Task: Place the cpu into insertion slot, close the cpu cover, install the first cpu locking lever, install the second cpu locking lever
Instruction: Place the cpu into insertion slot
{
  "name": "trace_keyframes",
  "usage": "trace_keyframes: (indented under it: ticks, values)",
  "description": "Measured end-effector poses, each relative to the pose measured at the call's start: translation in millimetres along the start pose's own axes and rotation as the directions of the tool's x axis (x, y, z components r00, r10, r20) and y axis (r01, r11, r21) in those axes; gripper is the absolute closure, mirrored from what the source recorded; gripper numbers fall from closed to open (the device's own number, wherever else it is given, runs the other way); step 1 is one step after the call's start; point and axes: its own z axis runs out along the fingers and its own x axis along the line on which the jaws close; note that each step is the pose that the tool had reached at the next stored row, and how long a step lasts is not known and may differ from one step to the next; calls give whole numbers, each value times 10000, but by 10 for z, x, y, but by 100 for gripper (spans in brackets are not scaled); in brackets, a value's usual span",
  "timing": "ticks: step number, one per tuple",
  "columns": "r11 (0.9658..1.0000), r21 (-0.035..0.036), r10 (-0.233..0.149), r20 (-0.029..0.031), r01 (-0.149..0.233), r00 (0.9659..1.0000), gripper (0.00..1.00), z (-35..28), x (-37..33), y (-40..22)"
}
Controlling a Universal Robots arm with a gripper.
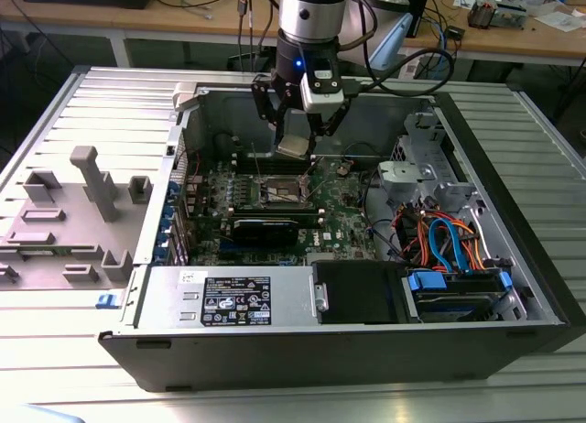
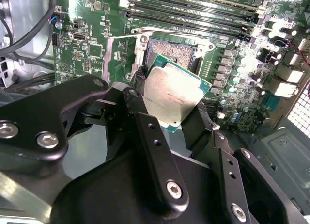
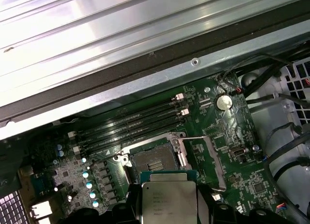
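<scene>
Gripping the cpu (image 2: 175,95) by opposite edges, the fingers (image 2: 203,120) hold it clear above the insertion slot (image 2: 179,50), its print illegible.

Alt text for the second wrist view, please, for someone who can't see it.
The tool holds the cpu between its fingers, in front of the empty insertion slot on the green motherboard. Black memory slots run beyond it.

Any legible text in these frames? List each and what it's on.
White label on the case: print too small to read.
cpu top, gripped by the tool: faint lines, unreadable.
Motherboard markings: too small to read.
No text can be quoted.
</scene>
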Motion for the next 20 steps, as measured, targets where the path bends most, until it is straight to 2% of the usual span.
trace_keyframes:
  ticks: [20]
  values:
    - [9983, -10, 586, -14, -586, 9983, 45, 1, 0, 0]
